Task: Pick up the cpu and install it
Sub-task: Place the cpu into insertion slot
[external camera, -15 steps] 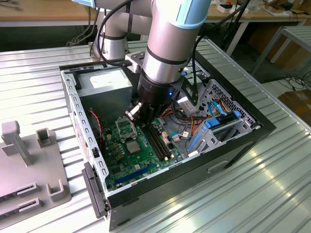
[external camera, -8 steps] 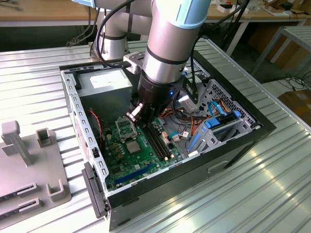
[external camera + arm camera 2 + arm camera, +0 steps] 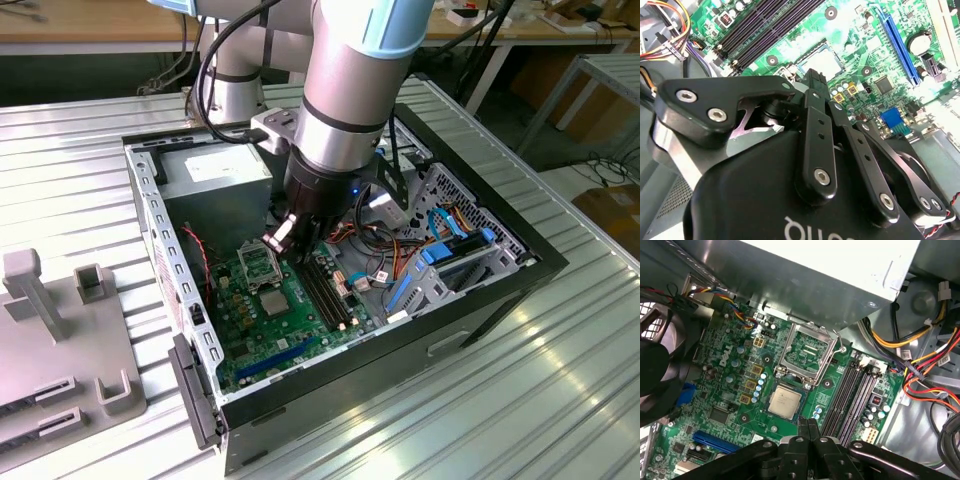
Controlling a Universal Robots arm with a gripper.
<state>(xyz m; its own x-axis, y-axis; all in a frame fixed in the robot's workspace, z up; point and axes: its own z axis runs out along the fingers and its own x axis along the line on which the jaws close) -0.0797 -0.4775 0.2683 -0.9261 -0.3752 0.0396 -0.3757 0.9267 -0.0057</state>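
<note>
The cpu (image 3: 786, 402) is a silvery square with a greenish rim. It lies flat on the green motherboard (image 3: 262, 335), right beside the square metal socket frame (image 3: 807, 352), which stands flipped open. My gripper (image 3: 807, 424) hangs above the board inside the computer case, its two black fingers pressed together with nothing between them. Its tips are close to the cpu's edge, on the side toward the memory slots (image 3: 850, 395). In the second wrist view the gripper (image 3: 813, 80) covers part of the cpu (image 3: 821, 61).
The black open case (image 3: 500, 285) walls in the board. A grey power supply (image 3: 840, 270) sits at one end, with coloured cables (image 3: 925, 355) and a black fan (image 3: 655, 370) nearby. A grey fixture (image 3: 60, 340) lies at the exterior view's left on the ribbed metal table.
</note>
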